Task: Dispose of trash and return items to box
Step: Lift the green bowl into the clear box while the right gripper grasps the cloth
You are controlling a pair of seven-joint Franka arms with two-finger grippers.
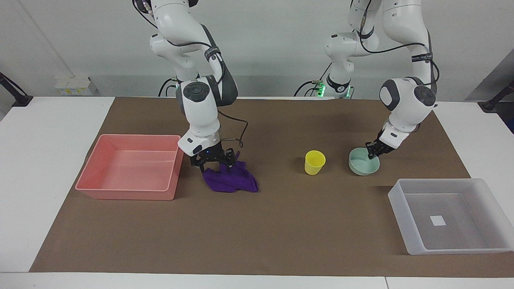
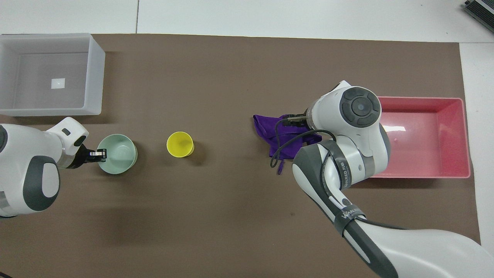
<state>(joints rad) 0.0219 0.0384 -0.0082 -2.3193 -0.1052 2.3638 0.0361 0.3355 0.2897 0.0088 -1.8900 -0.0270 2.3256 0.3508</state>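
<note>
One hand grips: left hand (image 1: 373, 154) pinches bowl (image 1: 363, 167) rim, right hand (image 1: 213, 162) spread over rag (image 1: 233, 181).

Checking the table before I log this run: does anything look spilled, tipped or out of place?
Nothing spilled or tipped. The yellow cup and mint bowl stand upright, and the purple rag lies crumpled beside the pink tray, all outside the clear box.

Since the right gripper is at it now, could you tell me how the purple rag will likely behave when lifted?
The purple rag lies crumpled in soft folds, so it will probably droop. It looks thin, likely light. The right gripper may catch only one fold.
</note>
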